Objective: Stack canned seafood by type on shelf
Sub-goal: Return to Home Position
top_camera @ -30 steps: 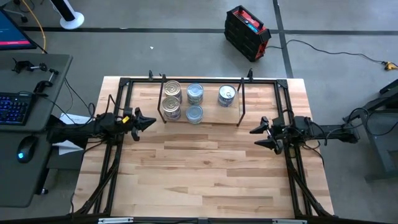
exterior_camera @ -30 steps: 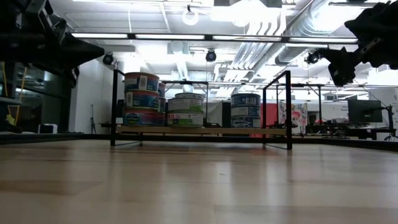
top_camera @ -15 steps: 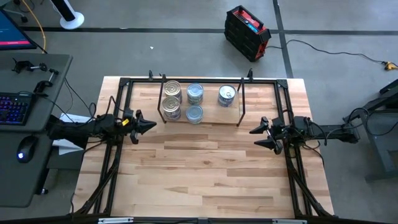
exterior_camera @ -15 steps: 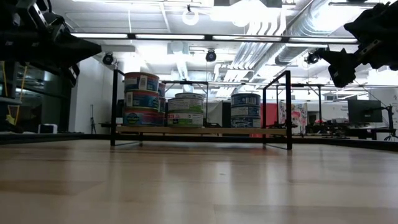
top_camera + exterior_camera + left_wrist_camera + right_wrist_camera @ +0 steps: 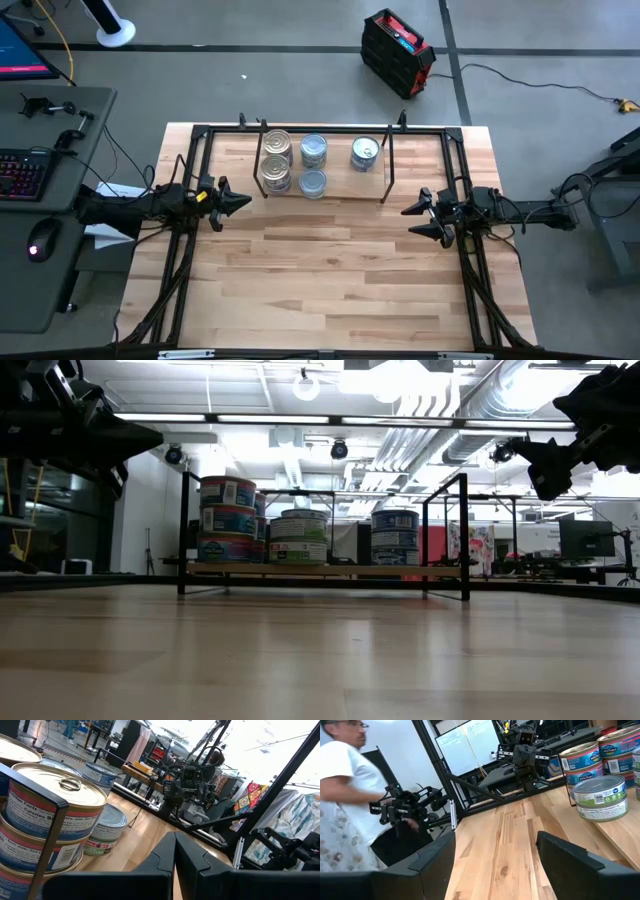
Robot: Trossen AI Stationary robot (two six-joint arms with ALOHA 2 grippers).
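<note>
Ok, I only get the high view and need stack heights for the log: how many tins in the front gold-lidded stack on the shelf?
Observer: Low view shows that front gold-lidded stack three tins high.
Operator: The silver-lidded stack beside it?
Observer: That green-labelled stack is two tins high.
Operator: Grippers carrying anything?
Observer: No; wrist views show the left gripper shut on nothing, the right gripper open and empty.

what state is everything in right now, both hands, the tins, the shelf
left hand: shut, holding nothing
right hand: open, holding nothing
gold-lidded tins: upright, unopened, stacked on the shelf
silver-blue tins: upright, unopened, stacked on the shelf
shelf: standing level, loaded with tins
</note>
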